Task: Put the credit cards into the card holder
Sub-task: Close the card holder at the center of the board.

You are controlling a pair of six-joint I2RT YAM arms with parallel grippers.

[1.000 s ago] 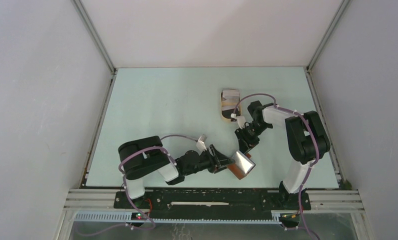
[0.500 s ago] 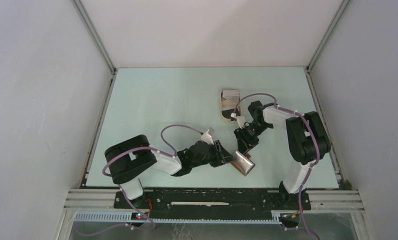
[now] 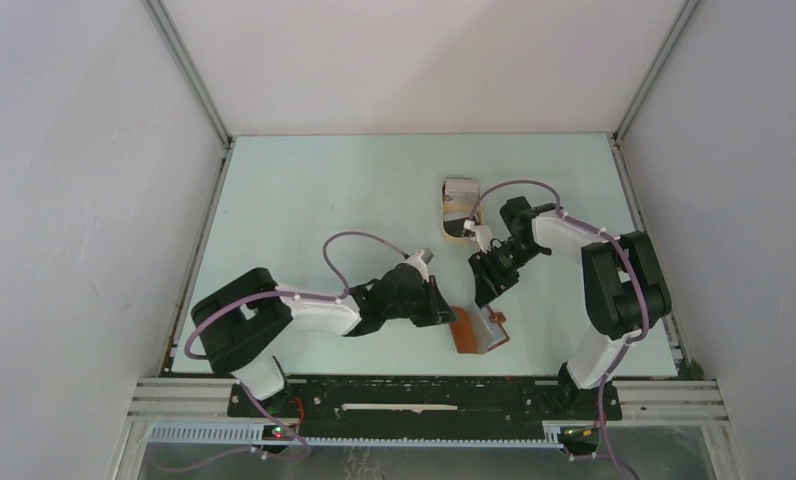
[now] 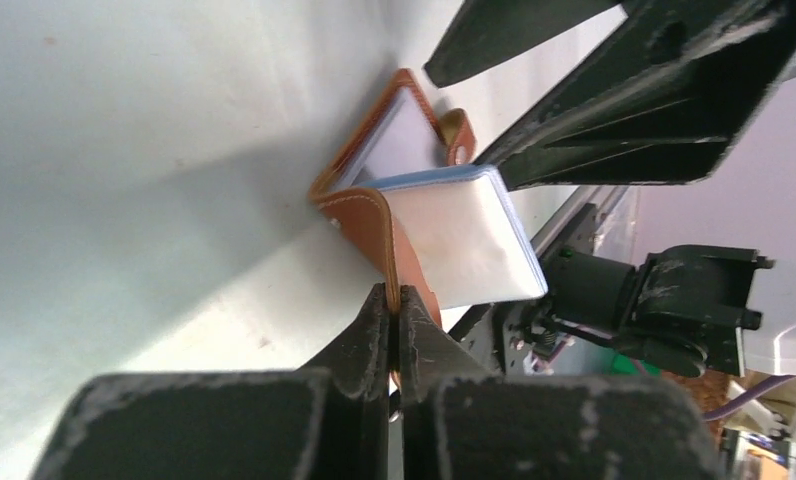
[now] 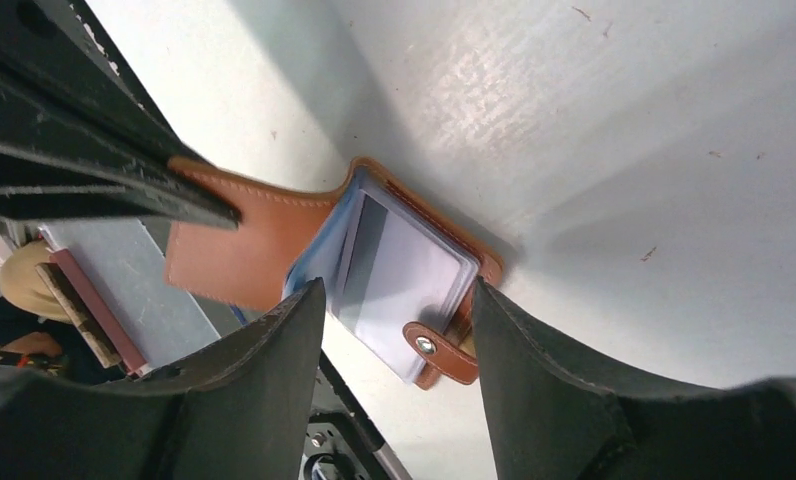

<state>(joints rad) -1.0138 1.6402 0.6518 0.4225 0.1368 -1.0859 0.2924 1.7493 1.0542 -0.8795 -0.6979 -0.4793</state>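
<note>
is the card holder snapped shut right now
No, the card holder is spread open, with its snap tab hanging loose and the clear sleeves showing.

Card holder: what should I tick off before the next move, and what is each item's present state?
1. Grip: the left gripper is shut on the cover flap of the card holder: ok.
2. Holder open, sleeves exposed: ok.
3. The right gripper is open and holds nothing, so it is free to fetch a card: ok.
4. Holder lies fully on the table: no, its cover flap is held up.
5. Sleeves already filled: cannot tell.
6. The credit cards wait in the tray; their count: cannot tell.
</note>
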